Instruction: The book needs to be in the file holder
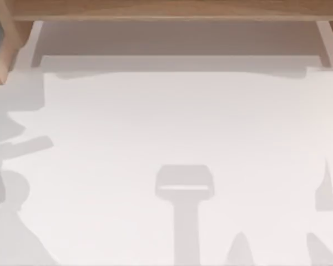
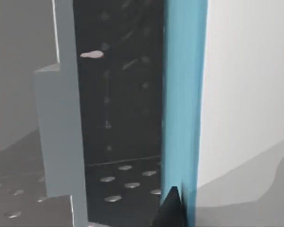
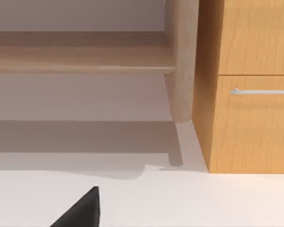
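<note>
Grey holder [image 2: 61, 132], dark and dotted inside. Blue book [image 2: 182, 104] upright just beside its opening; in or out, impossible to tell. Left gripper [image 2: 170, 210] low against the book's cover, grasp or release impossible to tell. Right gripper [image 3: 80, 210] above the white table [image 3: 203, 198], facing a wooden cabinet [image 3: 246, 118], grip likewise unclear.

Lighting: bright, even, diffuse. Table [image 1: 172, 122] near-white, slightly washed out, no glare. Shadows: soft grey shapes along the near edge and both side edges of the table, one T-shaped at centre near edge; a darker band under the far edge. Left wrist view: book [image 2: 182, 94] evenly lit, holder [image 2: 61, 132] interior dark, small highlights on its perforations. Right wrist view: warm light on cabinet [image 3: 246, 85], soft shadow under shelf [image 3: 80, 56]. All views mildly soft; no edge distortion
</note>
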{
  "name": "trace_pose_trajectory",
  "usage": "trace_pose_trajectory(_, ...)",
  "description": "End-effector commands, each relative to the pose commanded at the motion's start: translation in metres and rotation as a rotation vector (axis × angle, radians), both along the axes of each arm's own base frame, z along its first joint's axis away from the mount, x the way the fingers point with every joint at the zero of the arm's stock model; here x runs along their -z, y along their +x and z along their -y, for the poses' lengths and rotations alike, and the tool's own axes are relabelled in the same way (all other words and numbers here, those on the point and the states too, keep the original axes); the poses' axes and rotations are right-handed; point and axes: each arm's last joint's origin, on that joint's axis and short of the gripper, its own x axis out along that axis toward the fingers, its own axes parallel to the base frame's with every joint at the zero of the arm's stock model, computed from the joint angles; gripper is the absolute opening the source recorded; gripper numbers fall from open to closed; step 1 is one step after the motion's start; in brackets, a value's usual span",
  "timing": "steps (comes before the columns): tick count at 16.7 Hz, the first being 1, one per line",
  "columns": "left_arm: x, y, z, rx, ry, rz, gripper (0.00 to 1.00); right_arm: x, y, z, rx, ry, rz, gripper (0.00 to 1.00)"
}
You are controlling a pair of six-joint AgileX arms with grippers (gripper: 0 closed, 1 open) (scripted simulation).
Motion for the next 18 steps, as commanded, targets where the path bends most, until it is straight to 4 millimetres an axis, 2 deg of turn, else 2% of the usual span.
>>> trace_pose_trajectory(7, 0.0, -0.001, -0.001, -0.004, 0.002, 0.001, 0.0, 0.0, 0.0, 0.0, 0.0, 0.0, 0.0, 1.0)
trace_pose_trajectory(14, 0.002, 0.026, 0.0, 0.0, 0.003, 0.006, 0.0, 0.0, 0.0, 0.0, 0.0, 0.0, 0.0, 1.0)
trace_pose_trajectory(18, 0.005, 0.03, 0.001, 0.0, 0.0, 0.0, 0.0, 0.0, 0.0, 0.0, 0.0, 0.0, 0.0, 1.0)
